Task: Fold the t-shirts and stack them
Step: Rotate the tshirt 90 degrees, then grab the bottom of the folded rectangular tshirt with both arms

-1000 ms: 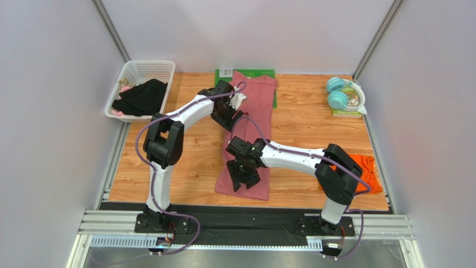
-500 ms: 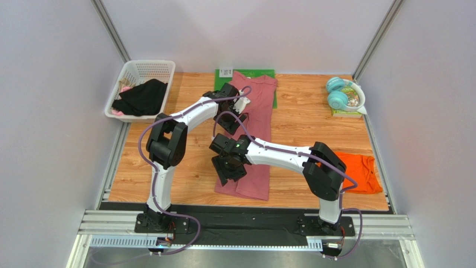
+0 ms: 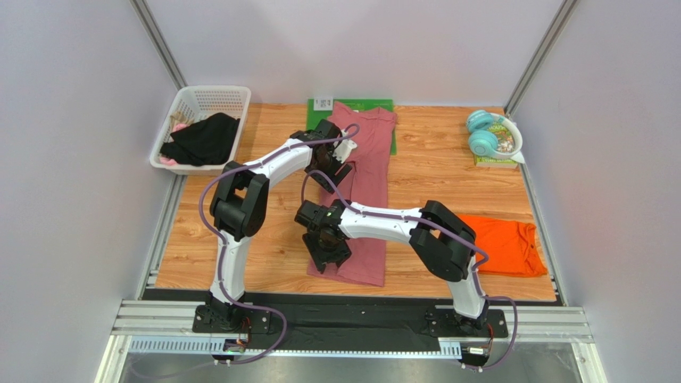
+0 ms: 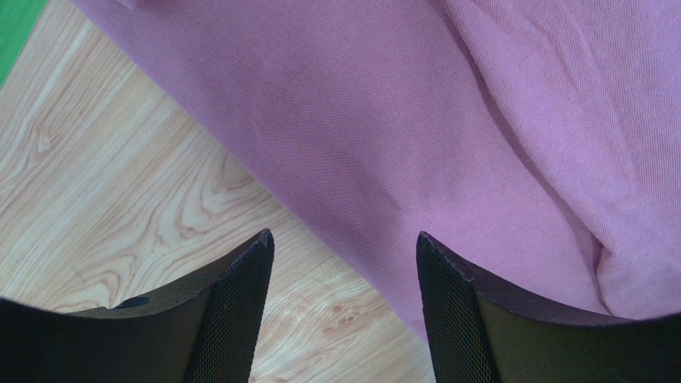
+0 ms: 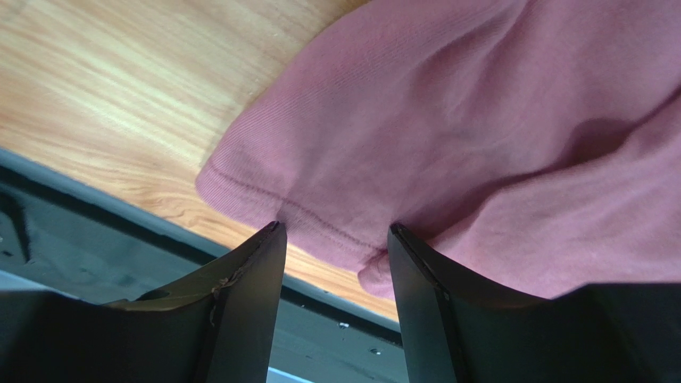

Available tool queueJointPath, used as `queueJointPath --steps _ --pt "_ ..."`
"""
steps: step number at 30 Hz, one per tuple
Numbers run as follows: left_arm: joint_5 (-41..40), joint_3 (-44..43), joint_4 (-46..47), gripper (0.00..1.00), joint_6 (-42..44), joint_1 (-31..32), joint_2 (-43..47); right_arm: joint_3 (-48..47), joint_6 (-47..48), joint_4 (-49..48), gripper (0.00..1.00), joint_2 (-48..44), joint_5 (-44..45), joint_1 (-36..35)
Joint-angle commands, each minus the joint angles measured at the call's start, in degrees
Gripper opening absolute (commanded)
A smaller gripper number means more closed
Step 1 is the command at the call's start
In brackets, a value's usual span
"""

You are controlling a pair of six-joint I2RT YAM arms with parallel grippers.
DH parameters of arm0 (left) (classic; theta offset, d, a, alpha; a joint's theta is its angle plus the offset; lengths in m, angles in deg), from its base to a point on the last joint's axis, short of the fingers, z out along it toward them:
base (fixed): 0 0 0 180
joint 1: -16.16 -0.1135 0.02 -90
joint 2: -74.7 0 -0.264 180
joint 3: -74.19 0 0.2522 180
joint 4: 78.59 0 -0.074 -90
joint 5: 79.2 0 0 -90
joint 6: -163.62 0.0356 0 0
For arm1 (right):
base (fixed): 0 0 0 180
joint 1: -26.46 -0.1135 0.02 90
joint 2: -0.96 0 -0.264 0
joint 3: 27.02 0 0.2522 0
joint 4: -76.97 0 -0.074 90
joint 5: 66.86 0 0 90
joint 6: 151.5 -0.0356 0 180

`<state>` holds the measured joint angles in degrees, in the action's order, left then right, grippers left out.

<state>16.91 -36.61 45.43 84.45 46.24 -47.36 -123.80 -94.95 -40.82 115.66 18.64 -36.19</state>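
The dusty rose-pink t-shirt lies as a long narrow strip down the middle of the wooden table, its top end on the green mat. The orange t-shirt lies flat at the right edge. My left gripper hovers open over the pink t-shirt's upper left edge, bare wood between its fingers. My right gripper is open at the strip's near left corner. The stitched hem of the pink t-shirt lies at its fingertips; nothing is gripped.
A white basket with dark clothes sits at the back left. Teal headphones rest at the back right. The table's front edge and a dark rail run just below the shirt's hem.
The right arm has swung left, carrying its gripper from the middle of the shirt's lower part to the lower left corner. The left gripper barely moved.
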Motion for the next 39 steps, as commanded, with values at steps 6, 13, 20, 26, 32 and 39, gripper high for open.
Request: queueJointPath --steps 6,13,20,26,32,39 --pt "0.1 0.9 -0.3 0.72 1.8 0.1 0.7 -2.2 1.1 -1.9 0.55 3.0 -0.3 -0.8" --pt "-0.1 0.4 -0.1 0.73 1.8 0.1 0.3 1.2 0.8 -0.7 0.55 1.2 -3.4 -3.2" --pt "-0.3 -0.9 -0.2 0.72 1.4 0.1 -0.7 7.8 0.3 0.0 0.55 -4.0 -4.8 -4.8" --pt "-0.3 -1.3 -0.5 0.73 1.2 0.1 -0.5 3.0 2.5 3.2 0.57 -4.7 -2.0 -4.8" --pt "-1.4 -2.0 -1.1 0.73 1.6 0.0 -0.1 -7.4 4.4 8.1 0.61 -5.3 -0.7 -4.4" --pt "-2.1 -4.1 -2.4 0.73 0.5 -1.8 4.9 -6.5 2.9 10.4 0.64 -17.7 -1.7 1.9"
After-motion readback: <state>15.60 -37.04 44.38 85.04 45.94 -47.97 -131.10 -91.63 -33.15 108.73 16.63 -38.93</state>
